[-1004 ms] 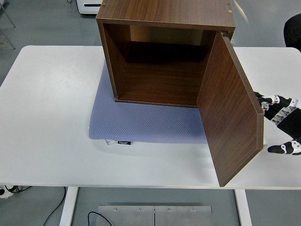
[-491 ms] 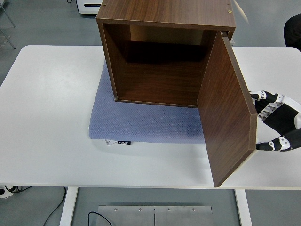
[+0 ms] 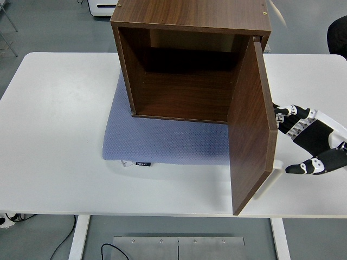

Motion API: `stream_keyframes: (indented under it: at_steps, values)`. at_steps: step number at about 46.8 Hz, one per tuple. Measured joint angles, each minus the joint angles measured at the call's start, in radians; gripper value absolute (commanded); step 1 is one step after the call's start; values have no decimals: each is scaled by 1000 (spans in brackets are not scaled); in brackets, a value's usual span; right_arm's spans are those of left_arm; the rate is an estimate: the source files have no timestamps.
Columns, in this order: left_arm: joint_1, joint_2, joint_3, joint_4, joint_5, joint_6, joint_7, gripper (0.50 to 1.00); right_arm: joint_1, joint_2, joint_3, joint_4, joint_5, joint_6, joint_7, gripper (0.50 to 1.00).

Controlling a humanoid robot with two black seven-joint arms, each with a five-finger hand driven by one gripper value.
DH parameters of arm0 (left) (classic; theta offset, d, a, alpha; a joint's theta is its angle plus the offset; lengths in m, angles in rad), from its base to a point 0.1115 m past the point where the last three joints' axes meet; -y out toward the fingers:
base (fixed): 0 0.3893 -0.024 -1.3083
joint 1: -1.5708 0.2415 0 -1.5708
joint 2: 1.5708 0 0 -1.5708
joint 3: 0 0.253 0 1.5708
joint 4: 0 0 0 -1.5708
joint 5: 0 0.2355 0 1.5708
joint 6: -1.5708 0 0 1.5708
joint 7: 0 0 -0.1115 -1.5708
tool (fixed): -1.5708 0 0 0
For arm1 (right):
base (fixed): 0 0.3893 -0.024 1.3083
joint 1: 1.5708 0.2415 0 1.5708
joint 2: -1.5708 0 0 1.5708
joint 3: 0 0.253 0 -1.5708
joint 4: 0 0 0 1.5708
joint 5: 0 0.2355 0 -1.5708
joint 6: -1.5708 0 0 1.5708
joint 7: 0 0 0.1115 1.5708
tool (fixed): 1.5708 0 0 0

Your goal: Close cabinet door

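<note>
Behind the half-open cabinet door [image 3: 252, 130] the right hand [image 3: 309, 142] sits with fingers spread — fingertips against the door's outer face — cabinet [image 3: 190, 59] on a blue mat [image 3: 162, 141].

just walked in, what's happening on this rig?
The right hand has its spread fingers against the outer face of the cabinet door, pushing it toward shut. The door is partly open, hinged on the right of the empty wooden cabinet, which sits on a blue mat on the white table.
</note>
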Motion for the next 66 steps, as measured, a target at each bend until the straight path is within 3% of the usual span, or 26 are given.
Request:
stream_keyframes:
  at_steps: [40, 66]
  values:
    - [0, 0, 0, 0, 0, 0, 0, 1000, 122, 94, -138, -1, -2, 0, 0, 1000]
    - [0, 0, 0, 0, 0, 0, 0, 1000, 152, 165, -181, -1, -2, 0, -35, 1000]
